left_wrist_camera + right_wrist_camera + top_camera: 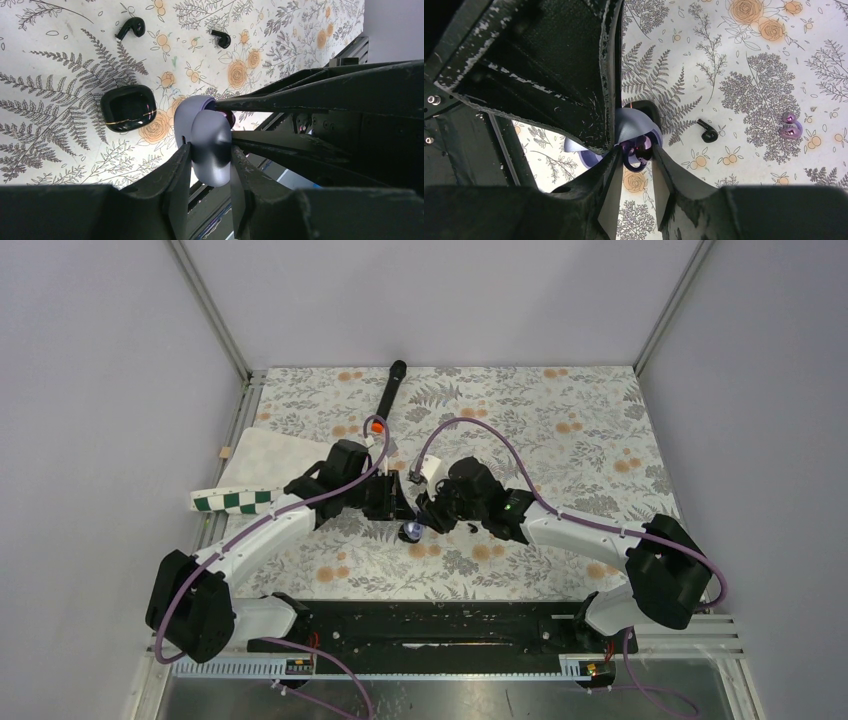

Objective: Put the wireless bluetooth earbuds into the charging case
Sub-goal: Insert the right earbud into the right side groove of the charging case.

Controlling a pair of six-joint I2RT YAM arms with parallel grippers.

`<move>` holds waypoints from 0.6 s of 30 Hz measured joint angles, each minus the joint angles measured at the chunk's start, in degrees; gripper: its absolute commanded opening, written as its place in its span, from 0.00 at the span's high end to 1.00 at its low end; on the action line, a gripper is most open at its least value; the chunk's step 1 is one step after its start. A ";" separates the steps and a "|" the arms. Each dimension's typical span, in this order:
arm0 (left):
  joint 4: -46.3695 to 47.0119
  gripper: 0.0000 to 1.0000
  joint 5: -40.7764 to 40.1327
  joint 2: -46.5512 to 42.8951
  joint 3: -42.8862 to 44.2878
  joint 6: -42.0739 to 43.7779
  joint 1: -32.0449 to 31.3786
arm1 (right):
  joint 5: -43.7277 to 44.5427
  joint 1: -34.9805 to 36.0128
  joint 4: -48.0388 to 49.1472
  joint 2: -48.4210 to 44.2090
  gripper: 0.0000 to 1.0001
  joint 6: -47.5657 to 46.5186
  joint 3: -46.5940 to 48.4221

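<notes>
Floral-cloth table point(600, 440): the arms meet mid-cloth, well clear of every edge.
The left gripper point(210, 152) pinches the open lavender charging case point(197, 115). The right gripper point(635, 154) straddles a purple earbud point(640, 145) at its mouth, grip unclear. A black charging case point(128, 107) lies just beside; black earbuds point(131, 27) and a second purple earbud point(790, 125) lie apart.

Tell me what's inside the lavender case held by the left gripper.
A glossy purple earbud shows in the mouth of the lavender case, between the right gripper fingers. Those fingers hide the rest of the inside.
</notes>
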 measured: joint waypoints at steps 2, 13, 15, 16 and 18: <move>0.00 1.00 0.28 0.22 0.00 0.00 -0.02 | 0.04 0.00 -0.24 -0.02 0.60 -0.11 0.00; 0.04 1.00 2.25 0.68 0.00 -0.04 0.00 | 1.57 -0.02 -1.03 -1.60 0.46 -0.81 -0.68; 0.07 1.00 2.49 0.83 0.00 -0.04 0.00 | 1.68 -0.02 -1.11 -2.08 0.44 -0.85 -0.92; 0.07 1.00 2.56 0.94 0.00 -0.04 0.00 | 1.84 -0.02 -1.20 -2.38 0.44 -0.87 -1.03; 0.09 1.00 2.62 1.20 0.00 -0.07 0.00 | 1.97 -0.02 -1.18 -3.13 0.43 -0.85 -1.33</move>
